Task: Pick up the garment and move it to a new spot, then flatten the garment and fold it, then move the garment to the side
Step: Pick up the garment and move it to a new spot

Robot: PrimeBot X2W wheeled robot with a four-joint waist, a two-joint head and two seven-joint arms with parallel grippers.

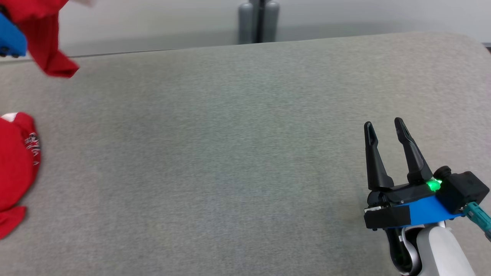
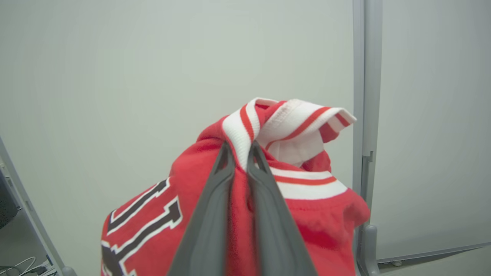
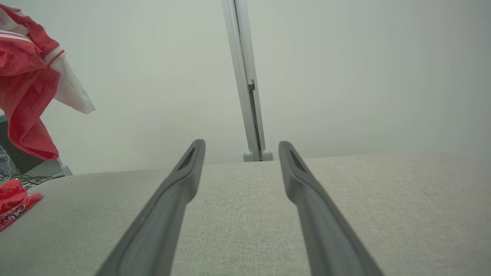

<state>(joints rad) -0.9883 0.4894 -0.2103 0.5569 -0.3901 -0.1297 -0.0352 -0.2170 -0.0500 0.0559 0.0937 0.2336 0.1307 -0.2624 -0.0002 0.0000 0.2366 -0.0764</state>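
I have the left gripper pinched almost shut on the red jersey, a soft knit with black-and-white lettering. The two dark fingers meet on its white-and-red ribbed trim, with only that band of cloth between them.

The jersey is off the grey fabric-covered table and hangs above the table's far left corner. Its long axis runs roughly straight down toward the tabletop. The striped trim is at the top, in my grip, and the red body drops below it to a loose tip. From the right wrist camera I see it draped the same way, trim uppermost and a white flap sticking out to one side.

A separate heap of red cloth with white script lies on the table's left edge. I cannot tell whether it joins the hanging jersey.

The right gripper is over the table's near right part, fingers spread wide with nothing between them, pointing toward the table's far edge. A grey metal post stands just behind the middle of that edge.
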